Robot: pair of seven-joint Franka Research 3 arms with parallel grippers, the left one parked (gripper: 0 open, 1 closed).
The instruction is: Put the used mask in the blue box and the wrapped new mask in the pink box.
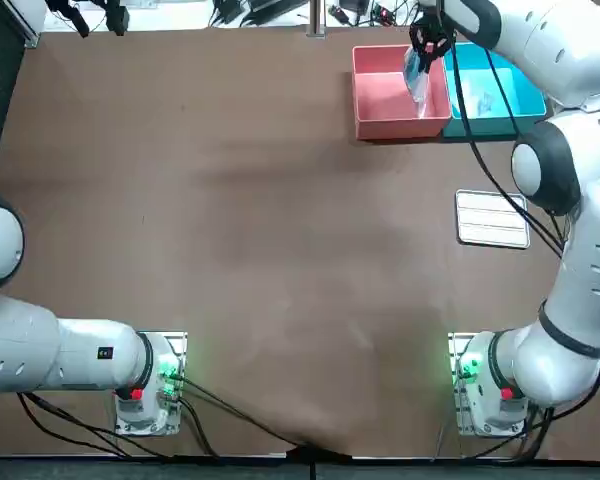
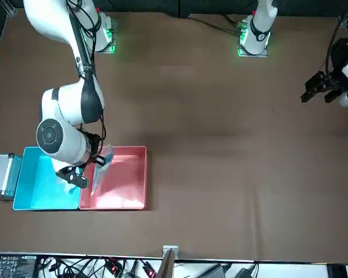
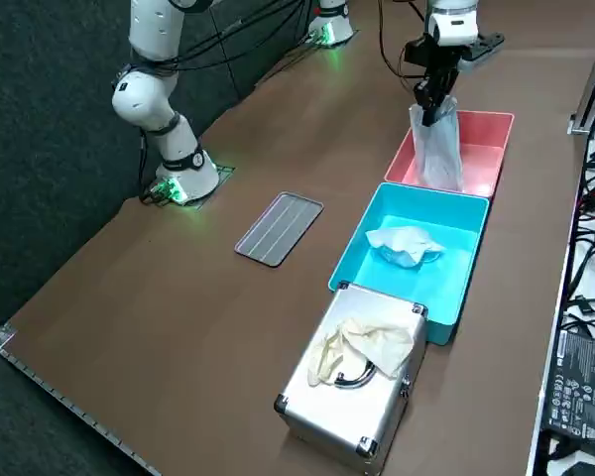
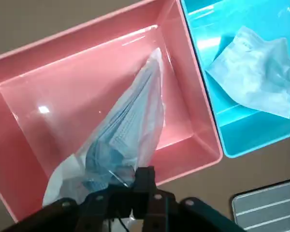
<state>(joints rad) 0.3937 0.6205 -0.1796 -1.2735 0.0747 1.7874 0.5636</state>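
My right gripper (image 1: 426,42) is shut on the top of the wrapped new mask (image 4: 128,135), a blue mask in a clear plastic sleeve. The wrapped mask (image 3: 437,147) hangs down into the pink box (image 1: 380,100), over the side nearest the blue box (image 1: 515,95). In the front view the wrapped mask (image 2: 101,168) dangles from the gripper (image 2: 94,155) above the pink box (image 2: 124,185). The used mask (image 3: 405,245), crumpled and pale, lies inside the blue box (image 3: 456,288). It also shows in the wrist view as a rumpled used mask (image 4: 258,82).
A silver metal case (image 3: 357,382) with a pair of pale gloves (image 3: 362,347) on its lid stands beside the blue box. A grey ribbed flat tray (image 1: 492,218) lies on the brown table between the boxes and my arm's base.
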